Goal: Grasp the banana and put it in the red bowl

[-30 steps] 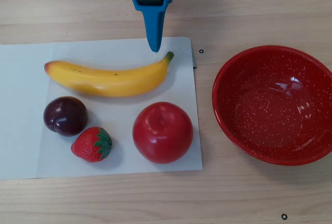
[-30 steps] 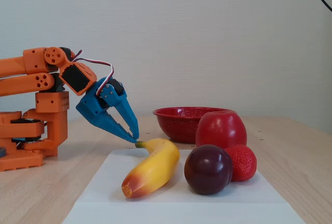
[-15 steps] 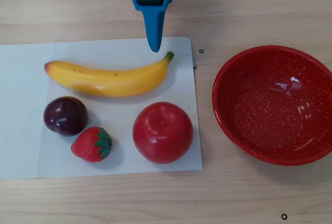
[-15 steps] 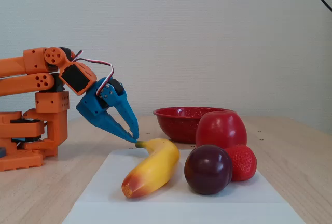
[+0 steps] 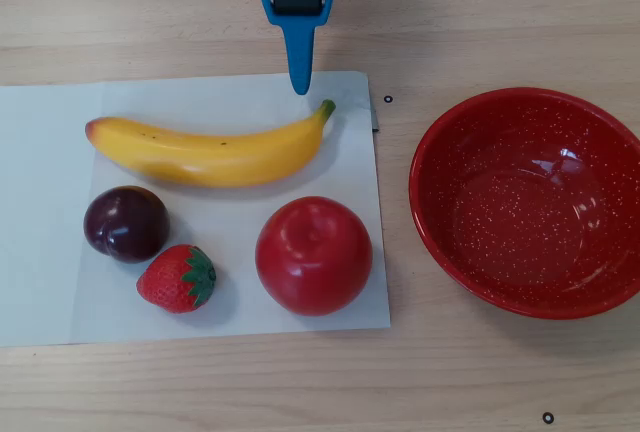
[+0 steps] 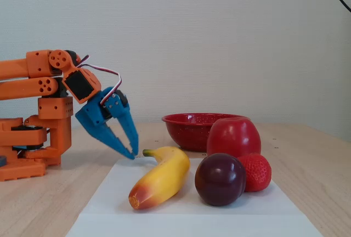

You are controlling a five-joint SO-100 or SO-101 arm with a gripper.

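The yellow banana (image 5: 210, 152) lies across the back of a white paper sheet (image 5: 40, 202), green stem toward the right in the overhead view; in the fixed view the banana (image 6: 162, 179) points its stem at the arm. My blue gripper (image 5: 300, 87) hangs just behind the stem, apart from it, fingers together and holding nothing. In the fixed view the gripper (image 6: 131, 156) tilts down with its tips close to the paper's far edge, left of the stem. The red bowl (image 5: 530, 202) stands empty on the wood, right of the paper; the fixed view shows the bowl (image 6: 192, 130) behind the fruit.
On the paper in front of the banana are a red apple (image 5: 313, 255), a dark plum (image 5: 126, 223) and a strawberry (image 5: 178, 278). The orange arm base (image 6: 33, 138) stands at the left of the fixed view. Bare wooden table surrounds the sheet.
The gripper has drawn back a little toward the arm base and tilted lower, so its tips now sit farther from the banana's stem. The fruit and bowl have not moved.
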